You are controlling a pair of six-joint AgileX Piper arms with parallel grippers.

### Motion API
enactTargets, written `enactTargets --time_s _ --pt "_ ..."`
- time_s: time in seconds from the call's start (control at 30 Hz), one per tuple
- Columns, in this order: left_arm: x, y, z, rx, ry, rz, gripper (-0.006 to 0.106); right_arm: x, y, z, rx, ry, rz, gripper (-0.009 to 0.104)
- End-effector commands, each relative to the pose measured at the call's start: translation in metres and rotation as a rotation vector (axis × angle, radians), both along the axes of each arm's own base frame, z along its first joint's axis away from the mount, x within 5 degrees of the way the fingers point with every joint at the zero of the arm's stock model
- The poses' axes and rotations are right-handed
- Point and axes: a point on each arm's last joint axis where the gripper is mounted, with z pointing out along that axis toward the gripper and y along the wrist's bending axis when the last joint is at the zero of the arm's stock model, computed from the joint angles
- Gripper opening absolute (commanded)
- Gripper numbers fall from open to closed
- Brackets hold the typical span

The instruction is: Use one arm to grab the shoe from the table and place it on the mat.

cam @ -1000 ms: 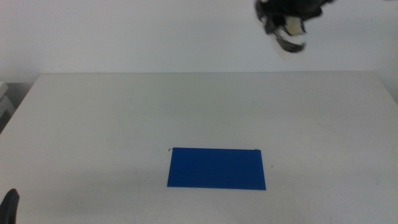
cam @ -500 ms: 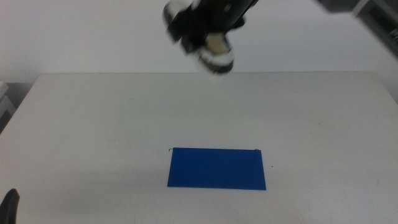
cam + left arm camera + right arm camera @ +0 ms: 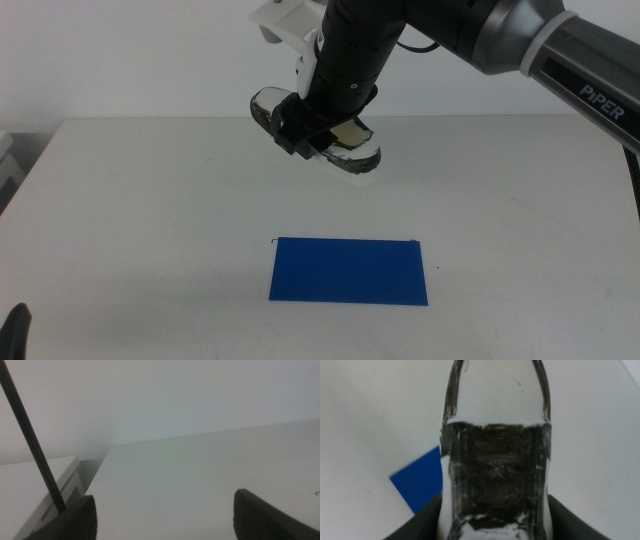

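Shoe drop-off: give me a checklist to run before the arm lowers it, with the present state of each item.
1. Grip: the right end effector is clamped on the shoe, its jaws against both sides in the right wrist view. Ok.
2. Shoe off the table: held in the air, tilted. Ok.
3. Mat free: nothing lies on the blue surface. Ok.
4. Shoe above the mat: in the middle view it hangs beyond the mat's far edge; the right wrist view shows only a mat corner beside the shoe. Not ok.
5. Left end effector out of the way: open, at the table's near left corner. Ok.
6. Shoe level for landing: it is tilted. Not ok.
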Motion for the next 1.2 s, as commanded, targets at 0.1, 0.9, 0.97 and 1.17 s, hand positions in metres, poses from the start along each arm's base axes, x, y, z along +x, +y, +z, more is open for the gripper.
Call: enactTargets --time_s 0.1,0.9,0.97,1.17 --pt "0.0 -0.001 0.006 -0.012 -0.084 -0.01 0.094 -0.015 -0.013 0.036 -0.071 -0.135 0.217 -0.004" --pt "0.0 -0.001 0.006 -0.012 -0.084 -0.01 0.094 -0.006 -0.019 -0.015 -0.16 -0.049 0.451 -0.004" --pt "0.0 -0.001 0.006 -0.012 -0.084 -0.01 0.094 -0.003 -0.023 -0.024 -0.162 -0.025 0.441 -0.004" --pt "0.0 -0.001 0.006 -0.012 -0.084 -0.01 0.094 0.002 -0.028 -0.048 -0.148 -0.002 0.426 -0.004"
